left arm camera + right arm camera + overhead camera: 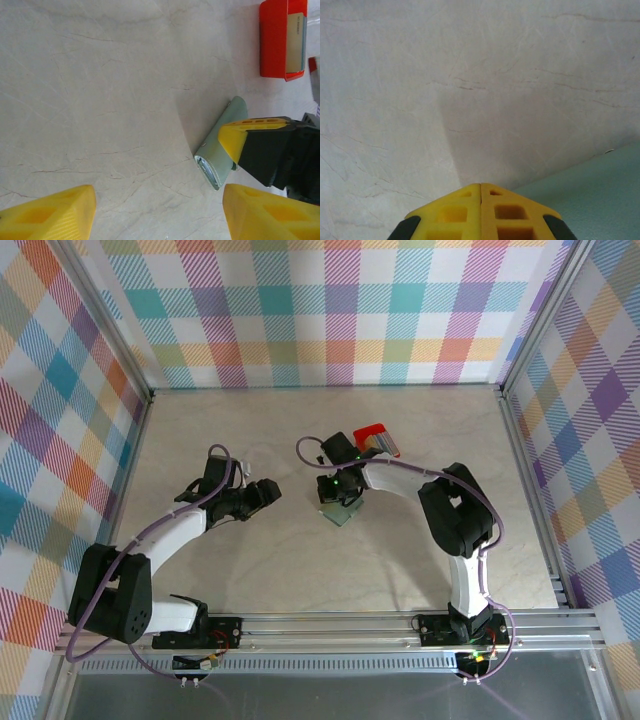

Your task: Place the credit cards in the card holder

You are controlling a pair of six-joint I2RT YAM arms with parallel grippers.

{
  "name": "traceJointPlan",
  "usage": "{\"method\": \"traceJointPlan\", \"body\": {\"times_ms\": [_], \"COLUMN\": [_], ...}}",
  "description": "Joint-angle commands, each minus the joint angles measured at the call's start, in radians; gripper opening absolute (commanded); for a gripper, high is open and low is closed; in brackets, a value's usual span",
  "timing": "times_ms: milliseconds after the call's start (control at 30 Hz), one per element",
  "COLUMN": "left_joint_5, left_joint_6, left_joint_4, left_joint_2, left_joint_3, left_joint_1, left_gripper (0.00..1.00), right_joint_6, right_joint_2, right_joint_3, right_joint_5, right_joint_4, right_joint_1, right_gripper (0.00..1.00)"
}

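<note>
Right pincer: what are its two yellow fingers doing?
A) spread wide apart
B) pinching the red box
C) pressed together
C: in the right wrist view the right pincer has its yellow fingers shut against each other with no gap, next to the grey-green card holder.

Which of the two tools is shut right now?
The right tool: its fingers are pressed together at the card holder. The left tool stands open, away from it.
</note>
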Motion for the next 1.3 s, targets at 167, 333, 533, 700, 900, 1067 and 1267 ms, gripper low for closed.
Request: {"method": "traceJointPlan", "body": {"times_ms": [167,333,533,700,900,1067,1267], "left_joint_5": [0.051,0.04,0.011,0.009,0.011,-0.027,-0.029], "left_joint_6": [-0.028,-0.034,-0.083,-0.158,-0.179,-0.166,-0.181], "left_joint_4": [0.052,0.061,0.111,0.23,0.261,0.207,0.198], "left_joint_2": [-0.037,-0.033,-0.012,0.026,0.075,0.058,0.026], "left_joint_3": [-0.024,-0.021,-0.024,-0.056,-0.053,-0.056,-0.083], "left_joint_1": [0.001,-0.044,-0.13,-0.177,-0.186,-0.186,-0.186], "left_gripper": [0.68,0.69,0.69,0.69,0.68,0.69,0.69], "right_joint_6": [-0.042,-0.036,0.013,-0.014,-0.073,-0.099,-0.102], "right_joint_2": [-0.113,-0.267,-0.494,-0.511,-0.329,-0.203,-0.083], "right_joint_3": [-0.158,-0.264,-0.374,-0.371,-0.238,-0.127,-0.027], "right_joint_5": [-0.039,-0.018,0.009,0.07,0.059,0.071,0.084], "right_joint_4": [-0.038,-0.032,0.003,-0.038,-0.082,-0.095,-0.102], "right_joint_1": [0.015,0.012,-0.05,-0.083,-0.084,-0.082,-0.081], "right_gripper": [0.0,0.0,0.4,0.61,0.63,0.62,0.61]}}
